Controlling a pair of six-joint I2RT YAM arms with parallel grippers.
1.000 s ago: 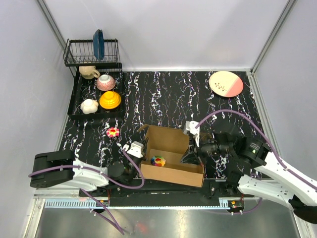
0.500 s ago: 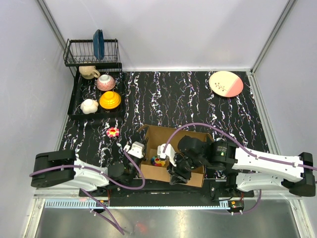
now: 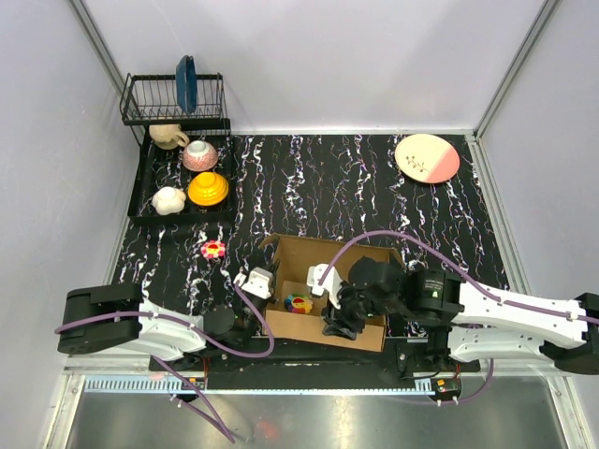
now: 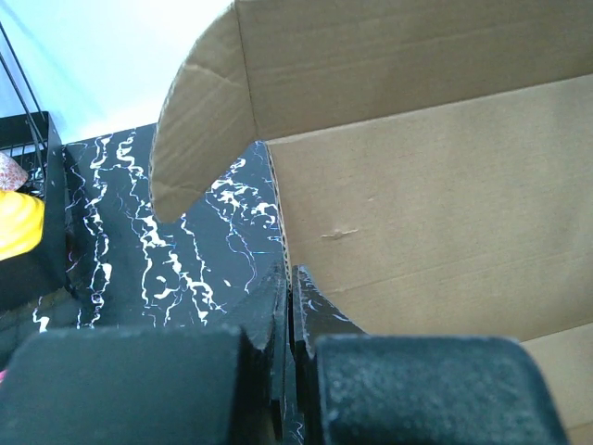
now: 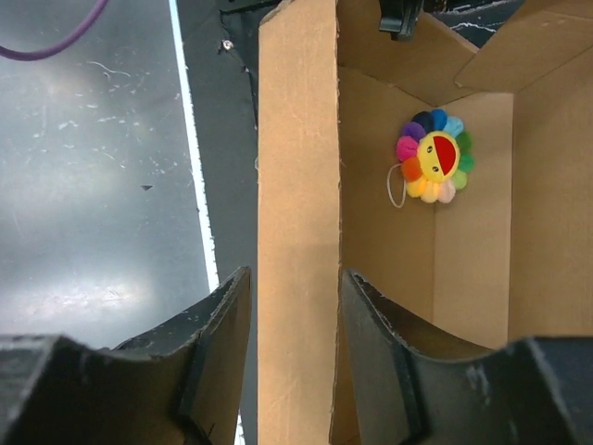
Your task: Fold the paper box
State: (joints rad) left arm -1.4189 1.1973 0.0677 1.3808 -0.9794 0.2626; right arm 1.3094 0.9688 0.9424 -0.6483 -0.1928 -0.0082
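Straddling paper box [image 5: 296,158]: parted right pincer [image 5: 295,278]

Black marbled table [image 3: 309,187], paper box [image 3: 318,257], pink plate [image 3: 427,158], dish rack [image 3: 174,119], flower toy [image 3: 213,250]
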